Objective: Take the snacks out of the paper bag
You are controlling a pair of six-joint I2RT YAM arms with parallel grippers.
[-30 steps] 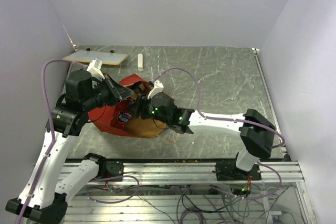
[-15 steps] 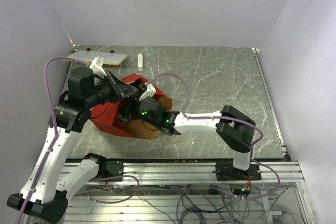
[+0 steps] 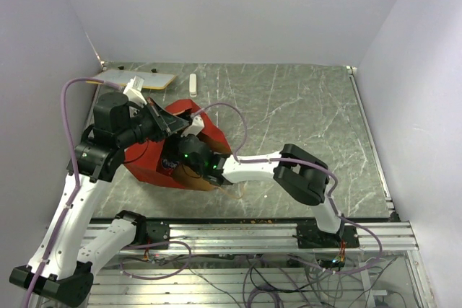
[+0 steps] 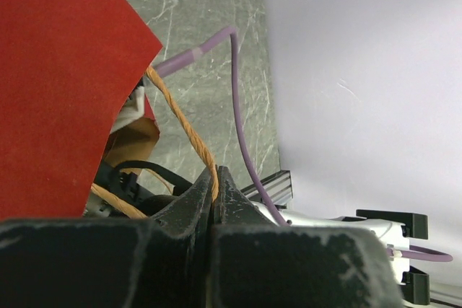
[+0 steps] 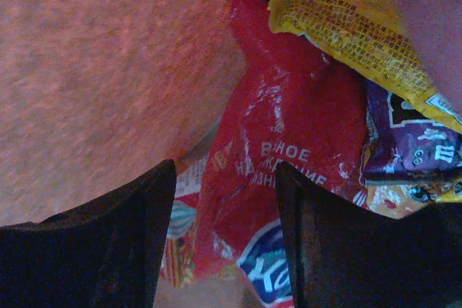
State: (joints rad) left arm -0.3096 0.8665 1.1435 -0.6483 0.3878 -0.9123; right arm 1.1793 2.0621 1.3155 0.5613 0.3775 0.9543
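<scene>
Inside the tall red paper bag (image 3: 144,165), my right hand (image 5: 224,172), fingers parted and empty, faces the large shiny red packet (image 5: 289,142) lying lengthwise ahead.

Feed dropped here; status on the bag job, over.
Left gripper shut on string handle. Right gripper open inside paper bag, jaws astride red snack bag. Yellow packet, purple packet crowd alongside.

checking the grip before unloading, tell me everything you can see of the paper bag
The paper bag lies tipped on the table, mouth toward the right arm: red outside, brown kraft inside, creased. The left tool is shut on one tan string handle, holding up its upper edge. The right tool is inside, open astride a red snack packet, beside a yellow packet and a purple packet.
</scene>
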